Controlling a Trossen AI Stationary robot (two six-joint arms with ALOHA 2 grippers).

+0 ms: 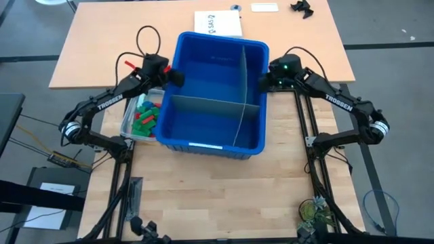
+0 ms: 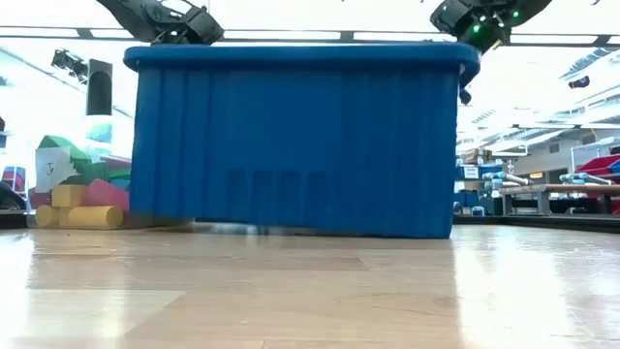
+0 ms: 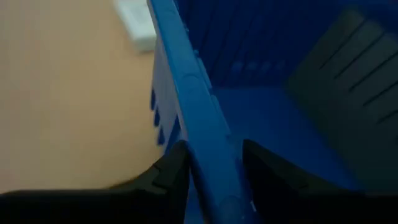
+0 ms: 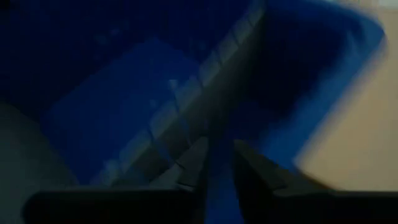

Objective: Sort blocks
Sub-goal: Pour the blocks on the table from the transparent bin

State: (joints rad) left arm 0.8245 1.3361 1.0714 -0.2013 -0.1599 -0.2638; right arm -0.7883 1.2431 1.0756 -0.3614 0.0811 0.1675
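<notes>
The blocks point(image 1: 145, 115), small red, green and blue plastic toy bricks, lie heaped in a small clear plastic tub point(image 1: 129, 127) just beside the left wall of the large blue plastic bin point(image 1: 214, 95) on your table point(image 1: 224, 190).

Your left end effector point(image 3: 210, 168) straddles the bin's left rim: in its wrist view one dark finger point(image 3: 168, 173) sits outside the wall and the other inside, narrowed onto the blue edge and holding it. In the high view it point(image 1: 178, 76) meets the rim near the far left corner, above the tub.

Your right end effector point(image 4: 219, 163) is by the opposite rim, its fingers closing inside the bin with the blue edge to one side, not between them. From above it point(image 1: 261, 80) sits at the bin's far right corner.

Inside the bin, grey divider panels point(image 1: 203, 102) split the floor into compartments.

White lettering on both dark arms reads "TROSSEN" point(image 1: 110, 102). Beyond the bin lies a white sheet point(image 1: 218, 24) with small dark writing.

In the low view the bin's near wall fills the middle, and coloured foam shapes point(image 2: 77, 189) stand off to one side.
</notes>
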